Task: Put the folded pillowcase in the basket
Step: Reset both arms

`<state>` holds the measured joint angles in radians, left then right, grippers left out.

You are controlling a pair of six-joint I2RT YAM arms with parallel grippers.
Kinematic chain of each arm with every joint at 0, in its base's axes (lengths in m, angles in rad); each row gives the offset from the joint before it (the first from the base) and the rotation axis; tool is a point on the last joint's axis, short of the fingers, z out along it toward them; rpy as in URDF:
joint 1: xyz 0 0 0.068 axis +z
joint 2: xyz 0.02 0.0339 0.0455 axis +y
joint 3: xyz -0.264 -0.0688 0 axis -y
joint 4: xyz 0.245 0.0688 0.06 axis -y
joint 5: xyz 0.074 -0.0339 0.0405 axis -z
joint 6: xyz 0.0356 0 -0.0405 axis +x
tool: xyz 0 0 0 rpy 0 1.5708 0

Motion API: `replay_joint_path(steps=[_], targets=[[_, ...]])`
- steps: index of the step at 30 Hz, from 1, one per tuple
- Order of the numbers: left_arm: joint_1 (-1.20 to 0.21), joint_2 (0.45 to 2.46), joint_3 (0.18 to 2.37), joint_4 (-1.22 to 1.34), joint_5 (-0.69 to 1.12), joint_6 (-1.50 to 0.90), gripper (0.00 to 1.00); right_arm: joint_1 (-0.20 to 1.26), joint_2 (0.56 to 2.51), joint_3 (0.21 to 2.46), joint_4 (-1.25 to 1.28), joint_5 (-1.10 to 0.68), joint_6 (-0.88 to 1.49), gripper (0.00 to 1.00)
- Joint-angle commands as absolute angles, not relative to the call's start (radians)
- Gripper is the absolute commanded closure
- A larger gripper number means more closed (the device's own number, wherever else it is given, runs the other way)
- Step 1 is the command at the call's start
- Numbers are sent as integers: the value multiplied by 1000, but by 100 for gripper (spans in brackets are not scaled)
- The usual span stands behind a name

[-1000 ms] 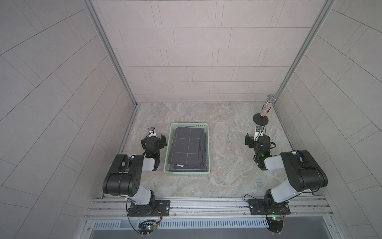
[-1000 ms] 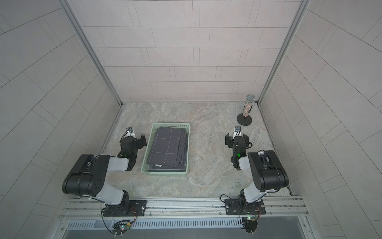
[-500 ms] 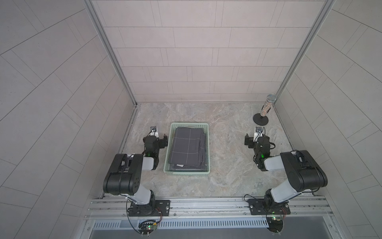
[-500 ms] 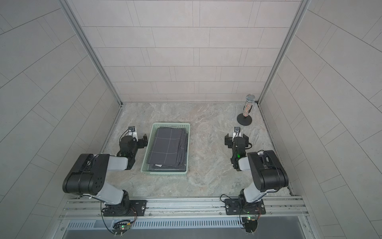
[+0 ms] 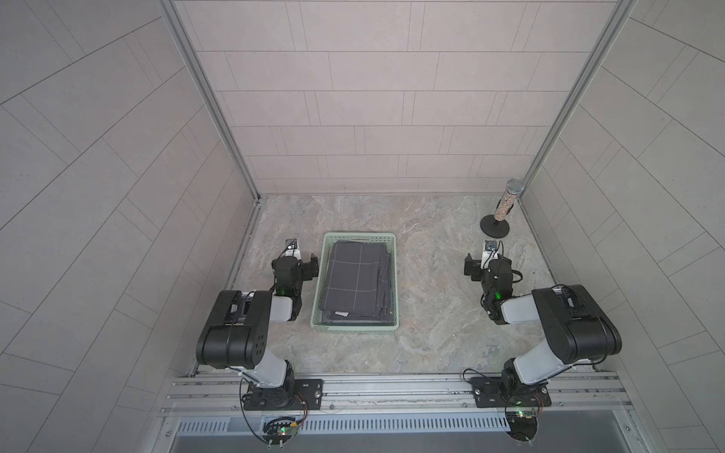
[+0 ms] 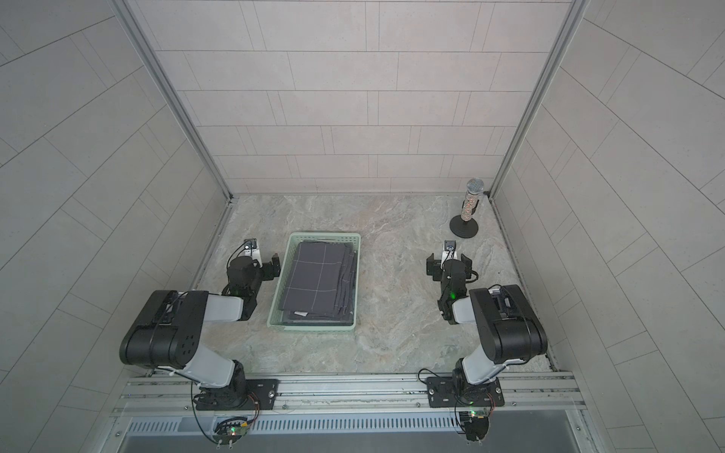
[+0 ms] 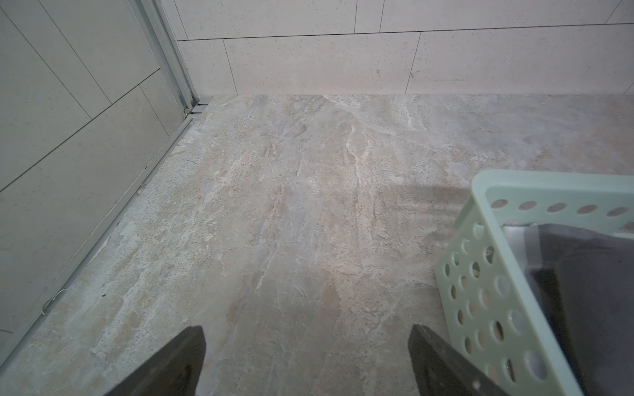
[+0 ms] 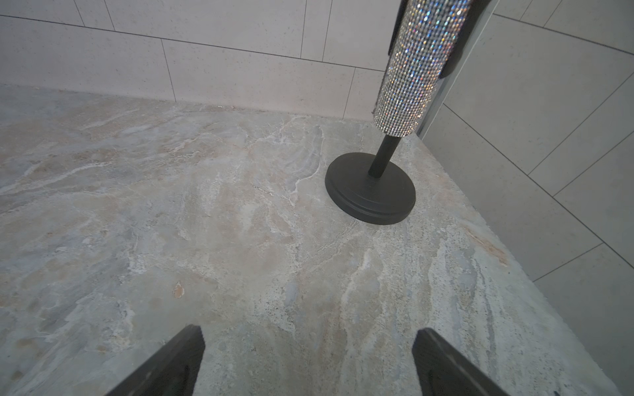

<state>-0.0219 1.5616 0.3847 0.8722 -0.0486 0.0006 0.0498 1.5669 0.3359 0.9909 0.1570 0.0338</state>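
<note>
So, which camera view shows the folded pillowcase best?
A top view: the whole pillowcase lies flat in the basket, with nothing over it. Both top views show it alike. The left wrist view catches only one dark corner behind the basket wall. The right wrist view shows none of it.

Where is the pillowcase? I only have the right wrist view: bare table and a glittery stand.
Observer: The folded pillowcase lies flat inside the basket, in both top views.
Operator: Anything gripped on the left side?
Observer: No. The left hand is open and empty, just outside the basket's side wall.
Operator: Does cloth hang over the rim?
Observer: No, it all sits within the rim.
</note>
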Motion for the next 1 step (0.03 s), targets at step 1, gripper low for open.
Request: replay_joint_path(steps=[1], targets=[[-21,1562,399,876,-48,-3,0,51,1565,348,980,154,35,0]])
